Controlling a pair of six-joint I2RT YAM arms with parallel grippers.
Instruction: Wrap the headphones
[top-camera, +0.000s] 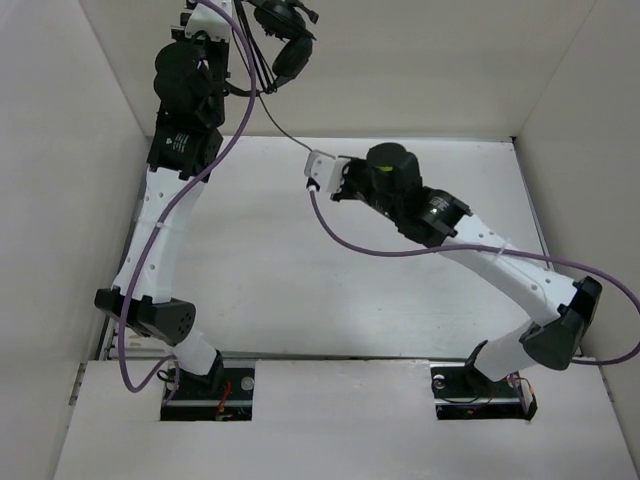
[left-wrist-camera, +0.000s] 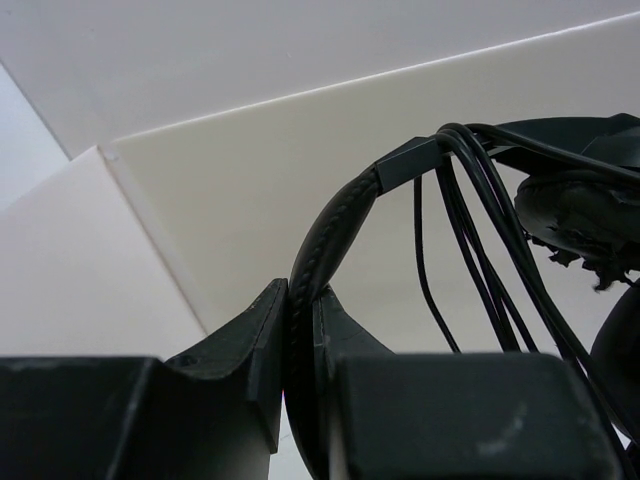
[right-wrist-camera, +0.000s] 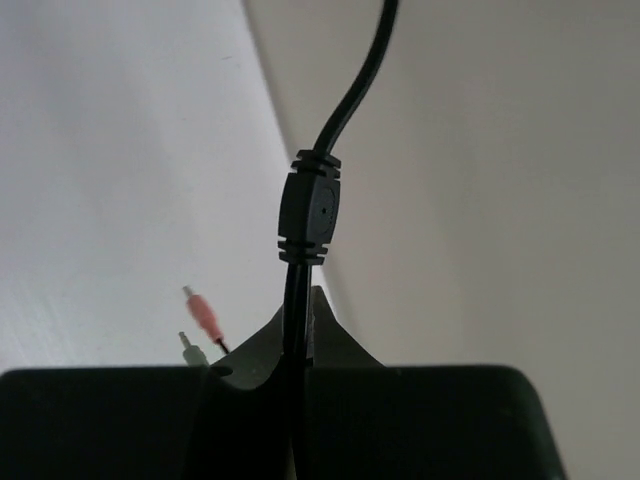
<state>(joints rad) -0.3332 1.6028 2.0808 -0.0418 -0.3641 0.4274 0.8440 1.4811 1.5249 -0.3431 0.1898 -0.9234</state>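
Looking through the right wrist, you get two plugs (right-wrist-camera: 205, 312) the top view hides; your right gripper (right-wrist-camera: 297, 345) pinches the cable (right-wrist-camera: 308, 205), left gripper (left-wrist-camera: 300, 330) clamps the one headphones (left-wrist-camera: 335, 225).

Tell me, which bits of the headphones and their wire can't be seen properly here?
Top view: headphones cut off by the picture's upper edge.
Left wrist view: headband hidden where the left gripper pinches it.
Right wrist view: plugs half hidden behind the right gripper; cable leaves the top edge.
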